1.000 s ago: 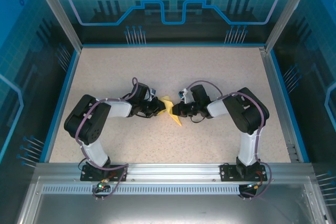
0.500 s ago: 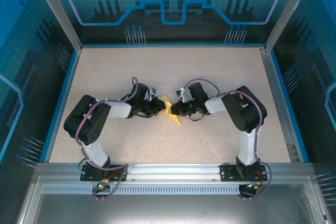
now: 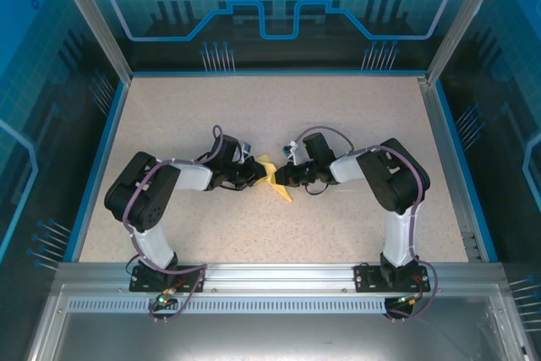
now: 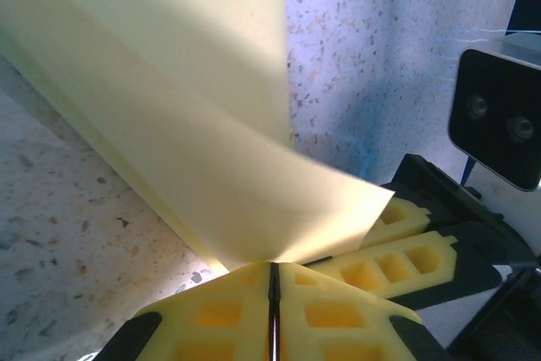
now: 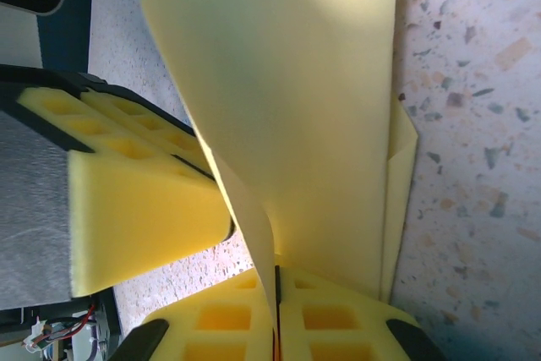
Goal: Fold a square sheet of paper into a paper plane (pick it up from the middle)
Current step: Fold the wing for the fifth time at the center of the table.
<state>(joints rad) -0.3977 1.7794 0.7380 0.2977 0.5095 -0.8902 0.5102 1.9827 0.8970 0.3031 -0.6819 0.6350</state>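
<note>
The square sheet of paper [image 3: 284, 191] is bright yellow and folded into a narrow pointed shape at the table's middle. Whether it has the form of the paper plane, I cannot tell. My left gripper [image 3: 262, 175] reaches it from the left, shut on one edge. In the left wrist view the paper [image 4: 194, 124] rises from the pinch of the left gripper [image 4: 272, 266]. My right gripper [image 3: 281, 177] comes from the right, shut on the opposite side. The right wrist view has a curled flap of the paper [image 5: 313, 107] caught in the right gripper [image 5: 276, 281]. The tips of the two grippers nearly touch.
The speckled table [image 3: 338, 116] is bounded by a blue rim and a metal rail along the near edge. In the left wrist view the right arm's yellow fingers [image 4: 397, 264] and its camera [image 4: 499, 120] are close by. A left finger [image 5: 127, 209] crowds the right wrist view.
The right gripper has shifted slightly left and away from the near edge, taking the paper with it. The left arm has barely moved.
</note>
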